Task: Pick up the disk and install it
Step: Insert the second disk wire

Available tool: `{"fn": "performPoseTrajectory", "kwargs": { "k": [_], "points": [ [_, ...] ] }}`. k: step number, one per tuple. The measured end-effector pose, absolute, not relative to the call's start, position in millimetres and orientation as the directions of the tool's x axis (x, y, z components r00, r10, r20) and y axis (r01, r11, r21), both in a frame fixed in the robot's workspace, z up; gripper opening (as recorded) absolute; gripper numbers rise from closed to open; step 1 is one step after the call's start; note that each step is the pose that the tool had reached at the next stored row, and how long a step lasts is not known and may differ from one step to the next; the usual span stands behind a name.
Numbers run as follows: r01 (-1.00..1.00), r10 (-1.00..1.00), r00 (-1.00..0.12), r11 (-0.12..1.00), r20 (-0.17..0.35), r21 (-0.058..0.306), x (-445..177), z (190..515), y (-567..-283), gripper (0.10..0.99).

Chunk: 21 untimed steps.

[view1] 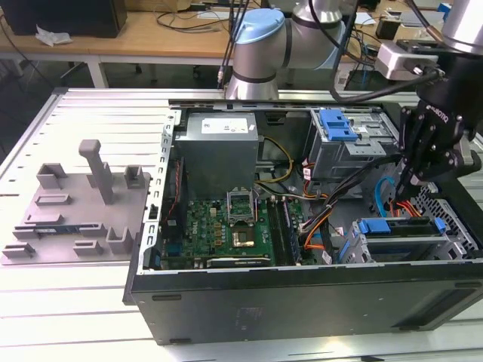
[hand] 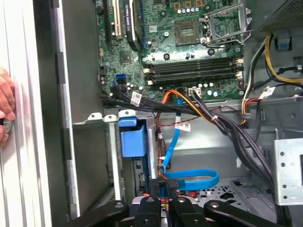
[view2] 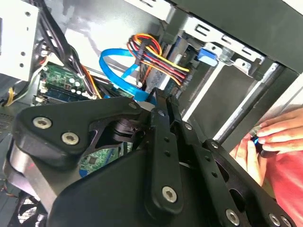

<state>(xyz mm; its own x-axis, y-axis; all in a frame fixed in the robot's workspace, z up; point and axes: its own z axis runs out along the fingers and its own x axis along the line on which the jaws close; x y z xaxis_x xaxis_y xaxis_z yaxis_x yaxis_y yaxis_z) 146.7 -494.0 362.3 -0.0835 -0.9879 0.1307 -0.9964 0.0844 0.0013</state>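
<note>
Noted disk (view1: 400,243) on edge in drive cage (view1: 453,253) at near corner of case (view1: 302,302), exterior view's right; blue bracket (view1: 400,226) along top edge, long axis running left-right in that view

Found gripper (view1: 404,185) just behind and above disk, apart from it, pointing down among orange and blue cables (view1: 392,207)

Read fingers as together in first wrist view, clamped on cabling

Judged disk already in its bay; full seating not verifiable

Logged blue latch (view1: 336,124) well beyond
</note>
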Motion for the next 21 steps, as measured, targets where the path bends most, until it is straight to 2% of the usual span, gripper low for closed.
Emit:
{"fn": "performPoseTrajectory", "kwargs": {
  "k": [5, 21],
  "points": [
    [-0.997, -0.990, -0.083, 0.083, 0.114, 0.003, 147, 362, -510, 0.161],
    [-0.998, -0.995, -0.056, 0.057, 0.086, 0.005, 147, 355, -520, 0.161]
  ]
}}
